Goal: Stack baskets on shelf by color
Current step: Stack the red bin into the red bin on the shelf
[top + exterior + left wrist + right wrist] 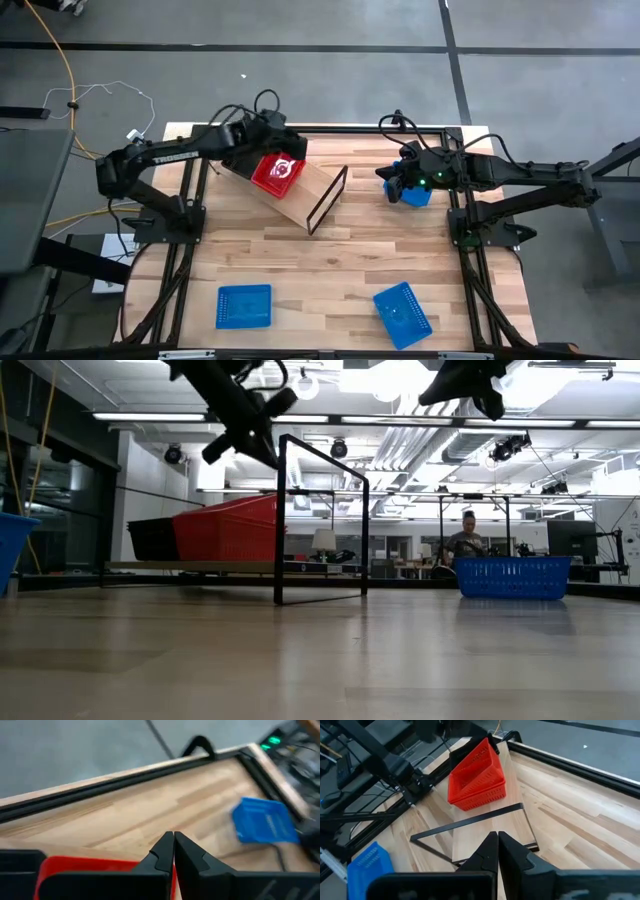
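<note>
Two claws are seen closed: left claw point(283, 152) above red baskets point(277, 172) on the shelf point(305, 195), right claw point(392, 185) over a blue basket point(417, 196)

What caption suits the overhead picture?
Left claw shut above red baskets on the shelf; three blue baskets wait.

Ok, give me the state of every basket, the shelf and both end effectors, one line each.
Red baskets: stacked on the shelf, top one tilted.
Black basket: on the shelf behind the red ones.
Shelf: lying on the table, far end occupied.
Three blue baskets: on the table, unstacked.
Left end effector: shut, at the red stack.
Right end effector: shut, empty.
</note>
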Controlling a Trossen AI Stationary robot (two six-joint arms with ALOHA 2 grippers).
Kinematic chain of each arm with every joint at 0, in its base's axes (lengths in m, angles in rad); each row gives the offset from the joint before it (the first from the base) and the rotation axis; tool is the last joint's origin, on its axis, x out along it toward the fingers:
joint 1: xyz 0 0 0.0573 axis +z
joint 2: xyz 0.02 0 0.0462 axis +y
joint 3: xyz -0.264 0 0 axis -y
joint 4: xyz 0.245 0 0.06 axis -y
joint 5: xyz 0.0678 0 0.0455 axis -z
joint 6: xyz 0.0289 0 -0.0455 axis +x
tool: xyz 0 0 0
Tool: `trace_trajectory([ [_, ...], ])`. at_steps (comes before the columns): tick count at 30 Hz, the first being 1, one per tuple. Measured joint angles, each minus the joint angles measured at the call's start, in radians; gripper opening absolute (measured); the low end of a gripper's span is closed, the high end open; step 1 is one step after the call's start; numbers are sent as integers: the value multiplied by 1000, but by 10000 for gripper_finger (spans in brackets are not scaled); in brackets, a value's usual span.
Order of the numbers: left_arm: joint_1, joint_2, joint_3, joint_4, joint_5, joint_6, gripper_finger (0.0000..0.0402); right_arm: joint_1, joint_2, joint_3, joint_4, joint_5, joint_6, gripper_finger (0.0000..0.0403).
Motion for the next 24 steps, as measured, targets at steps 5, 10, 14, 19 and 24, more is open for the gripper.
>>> trace_trajectory([
  [5, -45, 16, -1, -2, -174, -75, 0, 0, 0, 0, 0, 4, 0, 0],
  [10, -90, 18, -6, -39, -303, -101, 0, 0, 0, 0, 0, 4, -6, 0],
  [14, -122, 18, -61, -39, -382, -143, 0, 0, 0, 0, 0, 7, -8, 0],
  [19, -131, 18, -125, 47, -393, -149, 0, 0, 0, 0, -2, 7, -8, 0],
  [24, -129, 18, -176, 110, -397, -148, 0, 0, 0, 0, -5, 6, -8, 0],
])
